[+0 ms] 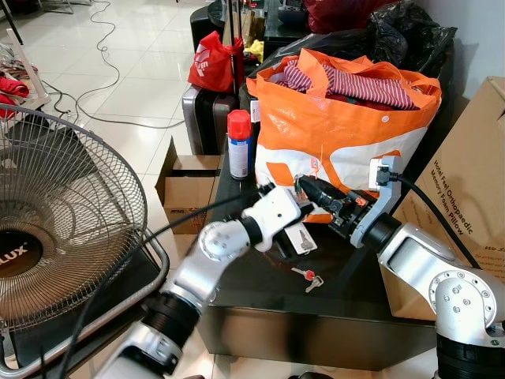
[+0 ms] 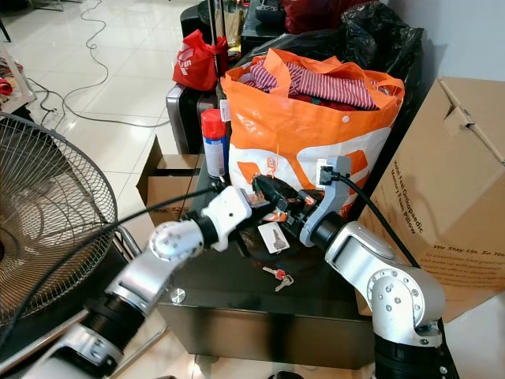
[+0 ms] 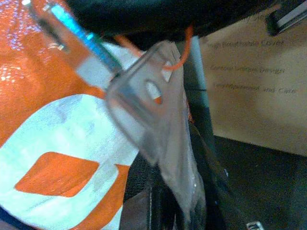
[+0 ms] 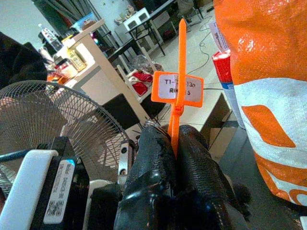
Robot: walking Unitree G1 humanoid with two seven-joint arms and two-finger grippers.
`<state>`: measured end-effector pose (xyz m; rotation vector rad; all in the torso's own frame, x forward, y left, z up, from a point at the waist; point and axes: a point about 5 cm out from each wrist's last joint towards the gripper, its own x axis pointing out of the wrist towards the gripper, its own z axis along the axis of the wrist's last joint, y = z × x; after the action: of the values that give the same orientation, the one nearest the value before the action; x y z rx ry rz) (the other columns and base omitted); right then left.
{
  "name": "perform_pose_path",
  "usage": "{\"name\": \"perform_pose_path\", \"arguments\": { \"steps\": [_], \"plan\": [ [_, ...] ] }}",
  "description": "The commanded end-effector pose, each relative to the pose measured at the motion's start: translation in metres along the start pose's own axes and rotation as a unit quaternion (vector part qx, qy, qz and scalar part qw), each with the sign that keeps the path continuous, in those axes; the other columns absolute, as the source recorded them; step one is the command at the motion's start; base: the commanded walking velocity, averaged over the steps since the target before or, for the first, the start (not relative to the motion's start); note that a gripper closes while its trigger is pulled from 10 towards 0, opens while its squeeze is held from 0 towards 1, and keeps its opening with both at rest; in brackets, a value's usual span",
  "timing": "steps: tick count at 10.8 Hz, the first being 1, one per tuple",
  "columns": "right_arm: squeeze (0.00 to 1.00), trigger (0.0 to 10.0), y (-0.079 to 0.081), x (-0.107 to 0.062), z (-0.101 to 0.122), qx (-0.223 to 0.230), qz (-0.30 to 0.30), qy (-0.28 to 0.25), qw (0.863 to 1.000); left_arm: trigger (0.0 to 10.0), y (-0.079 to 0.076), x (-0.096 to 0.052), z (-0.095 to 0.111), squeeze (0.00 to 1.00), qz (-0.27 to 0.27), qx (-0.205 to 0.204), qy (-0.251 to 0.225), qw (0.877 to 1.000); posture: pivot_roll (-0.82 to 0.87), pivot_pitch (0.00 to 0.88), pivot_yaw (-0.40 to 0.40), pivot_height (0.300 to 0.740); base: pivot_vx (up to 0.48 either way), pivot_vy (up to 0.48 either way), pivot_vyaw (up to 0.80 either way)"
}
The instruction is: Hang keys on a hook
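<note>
2 claws meet in front of the orange bag [image 1: 339, 126]. The right claw [image 4: 175, 143] is closed on an orange tag [image 4: 178, 88]. The left claw [image 1: 293, 207]: finger opening cannot be determined; a clear packet [image 1: 304, 239] sticks out from its fingers. The keys [image 1: 307, 277] lie on the dark desk [image 1: 260, 284].

My head cams look fwd and down from above onto the dark table [image 1: 260, 292]; both eyes share the orange bag [image 1: 347, 126], red-capped spray can [image 1: 239, 142] and cardboard box [image 2: 461, 181], w/ the right eye shifted slightly. My left wrist cam sits v. close to the bag, facing its side and a clear plastic tag [image 3: 163, 124]. My right wrist cam looks along my fingers [image 4: 192, 167] toward the fan [image 4: 62, 124] and room beyond.
</note>
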<state>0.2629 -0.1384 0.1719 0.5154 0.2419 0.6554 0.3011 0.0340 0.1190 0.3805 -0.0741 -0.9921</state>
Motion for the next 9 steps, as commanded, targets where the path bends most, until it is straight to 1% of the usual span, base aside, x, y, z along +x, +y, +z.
{"name": "perform_pose_path", "arguments": {
  "steps": [1, 2, 3, 4, 5, 6, 7, 9],
  "plan": [
    [0.00, 0.0, -0.001, 0.001, 0.000, 0.001, -0.006, 0.002, 1.000, 0.0, 0.009, 0.001, 0.009, 0.00, 0.006, 0.017, -0.018, 1.000, -0.10, 0.000, 0.008, 0.740, 0.000, 0.000, 0.00],
    [0.00, 0.0, -0.003, -0.001, -0.001, 0.000, -0.012, 0.003, 1.000, 0.0, 0.013, -0.001, 0.010, 0.00, 0.009, 0.025, -0.016, 1.000, -0.10, 0.000, 0.009, 0.740, 0.000, 0.000, 0.00],
    [0.00, 4.7, -0.004, -0.001, -0.001, -0.004, -0.018, 0.004, 1.000, 0.0, 0.016, -0.002, 0.011, 0.00, 0.010, 0.030, -0.015, 0.999, -0.10, 0.000, 0.009, 0.740, 0.000, 0.000, 0.00],
    [0.00, 10.0, -0.007, -0.002, -0.002, -0.007, -0.026, 0.007, 1.000, 0.0, 0.020, -0.005, 0.011, 0.00, 0.008, 0.041, -0.012, 0.999, -0.09, 0.000, 0.011, 0.740, 0.000, 0.000, 0.00],
    [0.41, 10.0, -0.011, -0.004, -0.004, -0.007, -0.030, 0.010, 0.999, 0.0, 0.031, -0.011, 0.011, 0.00, 0.000, 0.070, 0.001, 0.998, -0.09, 0.000, 0.013, 0.740, 0.000, 0.000, 0.00],
    [1.00, 10.0, -0.012, -0.006, -0.005, -0.007, -0.031, 0.011, 0.999, 0.0, 0.036, -0.013, 0.011, 0.00, 0.004, 0.073, 0.003, 0.997, -0.09, 0.000, 0.017, 0.740, 0.000, 0.000, 0.00],
    [1.00, 10.0, -0.011, -0.008, -0.005, -0.008, -0.025, 0.011, 1.000, 0.0, 0.045, -0.016, 0.011, 0.00, 0.014, 0.078, 0.008, 0.997, -0.09, 0.000, 0.021, 0.740, 0.000, 0.000, 0.00],
    [1.00, 10.0, -0.008, -0.011, -0.004, -0.014, -0.013, 0.010, 1.000, 0.0, 0.051, -0.017, 0.013, 0.00, 0.020, 0.087, 0.006, 0.996, -0.10, 0.000, 0.027, 0.740, 0.000, 0.000, 0.00]
  ]
}}
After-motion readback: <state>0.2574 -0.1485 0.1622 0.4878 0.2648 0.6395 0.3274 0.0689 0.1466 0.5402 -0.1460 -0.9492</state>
